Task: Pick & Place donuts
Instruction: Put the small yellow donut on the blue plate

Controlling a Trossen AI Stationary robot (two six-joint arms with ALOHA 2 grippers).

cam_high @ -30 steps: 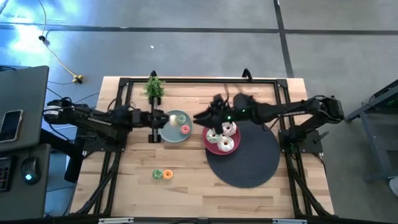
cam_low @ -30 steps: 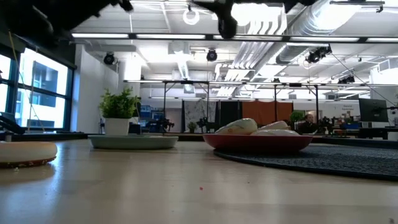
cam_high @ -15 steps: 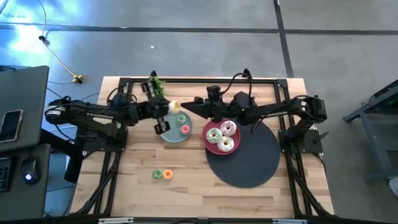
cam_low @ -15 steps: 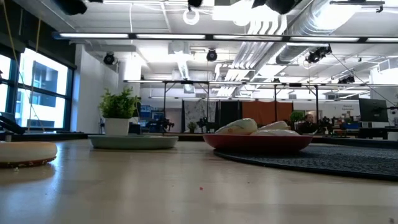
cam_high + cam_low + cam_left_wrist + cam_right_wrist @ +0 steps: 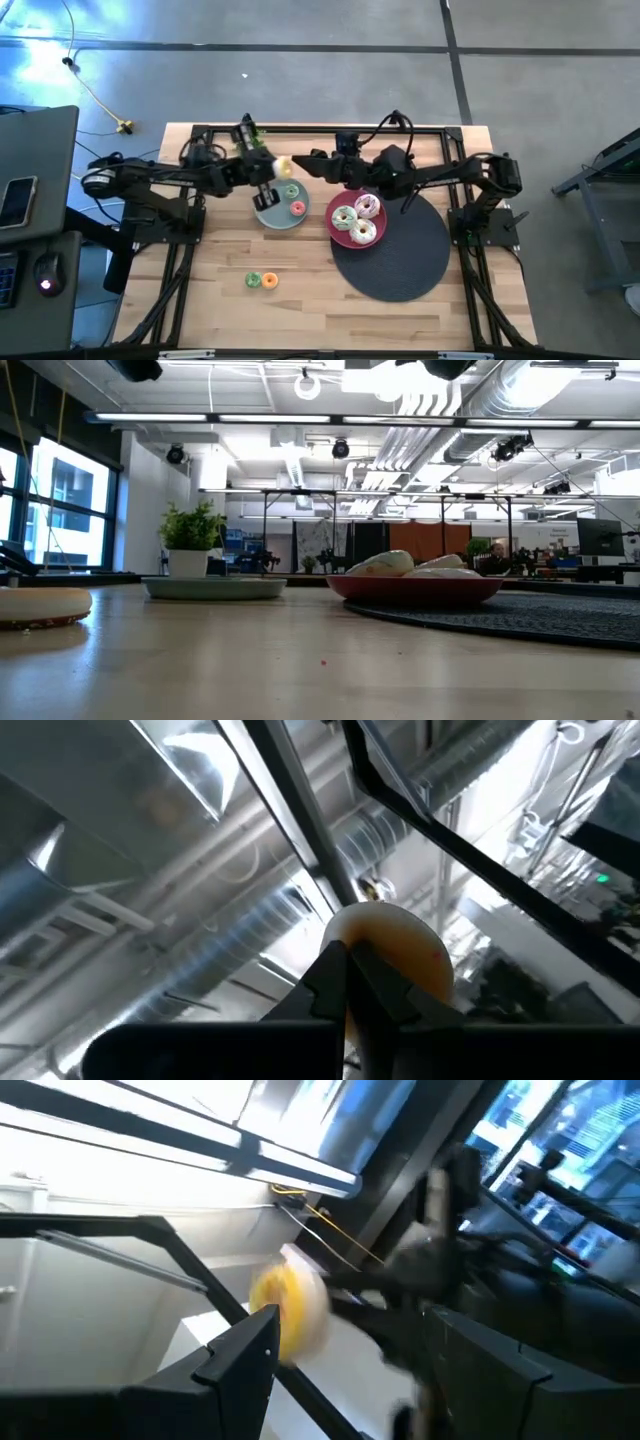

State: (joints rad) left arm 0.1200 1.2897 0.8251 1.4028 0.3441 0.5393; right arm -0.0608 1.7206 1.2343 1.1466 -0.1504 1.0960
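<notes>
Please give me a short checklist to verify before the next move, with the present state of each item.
1. Left gripper holds the yellow donut: ok, jaws shut on it.
2. Donut is lifted off the table: ok.
3. Right gripper is near enough for a handover: ok, just beside the donut.
4. Right jaws open to receive: ok, wrist view shows them spread.
5. Grey-green plate has free room: ok.

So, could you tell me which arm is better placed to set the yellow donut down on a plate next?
Probably the left: its gripper is already shut on the yellow donut, raised beside the grey-green plate. The right gripper hangs open just across from the donut.
</notes>
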